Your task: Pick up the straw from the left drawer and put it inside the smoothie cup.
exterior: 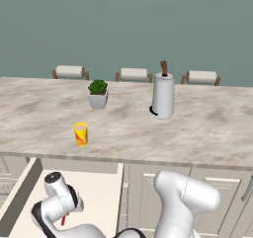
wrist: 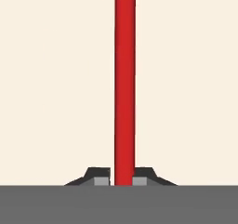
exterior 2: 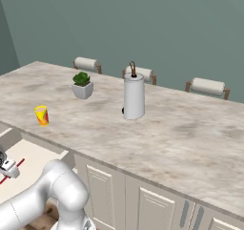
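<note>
The long marble desk (exterior: 207,128) spans the kitchen, carrying the things that stay out of the way of this job: a paper-towel holder (exterior: 163,95) well to the right and a white pot with a green plant (exterior: 98,94) further back. Below its front edge the left drawer (exterior: 101,195) stands pulled out, its pale bottom exposed so the arm can reach down into it from above.

The smoothie cup (exterior: 81,134) stands upright near the desk's front edge, just above the drawer, open top up, which suits dropping something in from overhead.

The gripper (wrist: 122,180) hangs low over the drawer floor. In the hand view the straw (wrist: 124,83) runs straight away between the two tips, and the jaws are around it but not yet closed, one tip on each side. It lies flat in the drawer, apparently not yet lifted; the jaws are near its middle, so it will probably stick out on both sides when raised.
</note>
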